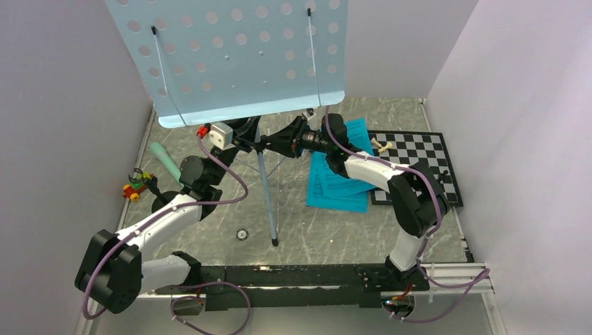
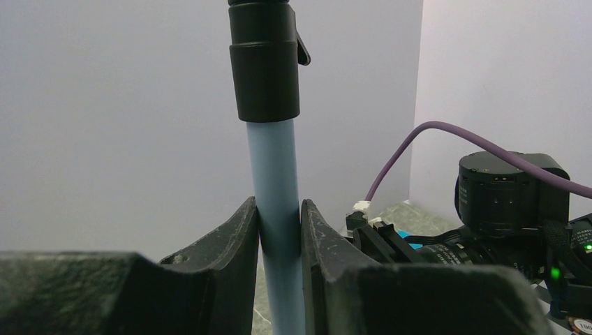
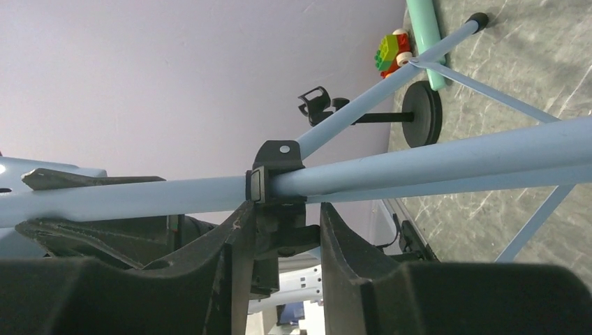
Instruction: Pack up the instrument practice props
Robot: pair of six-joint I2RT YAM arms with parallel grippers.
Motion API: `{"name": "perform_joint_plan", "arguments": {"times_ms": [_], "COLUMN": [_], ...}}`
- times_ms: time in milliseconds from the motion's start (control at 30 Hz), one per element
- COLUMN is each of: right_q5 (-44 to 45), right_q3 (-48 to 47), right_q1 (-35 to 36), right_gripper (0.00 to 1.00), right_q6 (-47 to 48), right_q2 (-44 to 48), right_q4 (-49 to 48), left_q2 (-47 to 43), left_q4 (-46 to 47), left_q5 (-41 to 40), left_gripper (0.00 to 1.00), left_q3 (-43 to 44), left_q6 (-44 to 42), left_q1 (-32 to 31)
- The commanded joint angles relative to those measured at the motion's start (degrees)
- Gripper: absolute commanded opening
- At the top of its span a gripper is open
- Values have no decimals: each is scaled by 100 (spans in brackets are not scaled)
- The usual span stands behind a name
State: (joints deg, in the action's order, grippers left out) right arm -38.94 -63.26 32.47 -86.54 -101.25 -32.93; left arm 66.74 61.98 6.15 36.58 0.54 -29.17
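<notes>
Only in wrist views are grips shown: left tool [image 2: 279, 209] clamped on the music stand pole [image 2: 272, 160], right tool [image 3: 279, 213] astride its black collar [image 3: 278, 162], closure untellable; overhead, only the left tool is partly masked by the tray [image 1: 230, 56].

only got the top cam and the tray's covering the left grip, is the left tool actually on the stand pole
Observer: Yes. The left wrist view shows the left tool clamped on the pale-blue pole, just below its black collar.
Operator: ok and the right one
Observer: The right tool has a finger on each side of the black hub, where a leg branches off the pole. I can't tell if it is gripping.
Operator: is the mic in its holder
Observer: No. The clip on the black mic stand is empty, and the mint-green microphone lies beside its base.
</notes>
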Motion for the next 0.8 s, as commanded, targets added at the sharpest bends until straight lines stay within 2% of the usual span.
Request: {"name": "perform_joint_plan", "arguments": {"times_ms": [0, 133, 233, 267, 300, 367, 433, 667, 767], "right_q5": [-48, -96, -78, -57, -83, -226, -292, -406, -334], "right_q3": [-328, -417, -703, -791, -805, -640, -465, -178, -68], "right_q1": [65, 74, 84, 84, 80, 74, 71, 75, 68], "right_gripper": [30, 15, 4, 5, 12, 38, 53, 62, 60], "right_q6": [-196, 253, 1187, 1470, 1563, 1308, 982, 262, 23], "right_q2": [65, 158, 235, 244, 253, 230, 219, 214, 259], "right_q4": [-504, -161, 707, 1108, 1266, 1018, 697, 40, -174], "left_q2": [-147, -144, -135, -126, -122, -115, -113, -151, -153], "left_q4": [-97, -106, -107, -99, -106, -123, -124, -189, -196], "left_q5": [319, 307, 294, 286, 282, 260, 234, 215, 211], "left_gripper": [0, 0, 0, 0, 0, 0, 0, 0, 0], "left_q3": [111, 95, 71, 62, 60, 60, 60, 91, 95], "left_q6": [-203, -186, -164, -167, -172, -189, -215, -288, -278], "left_q1": [-16, -19, -17, -13, -17, -14, -15, -15, -17]}}
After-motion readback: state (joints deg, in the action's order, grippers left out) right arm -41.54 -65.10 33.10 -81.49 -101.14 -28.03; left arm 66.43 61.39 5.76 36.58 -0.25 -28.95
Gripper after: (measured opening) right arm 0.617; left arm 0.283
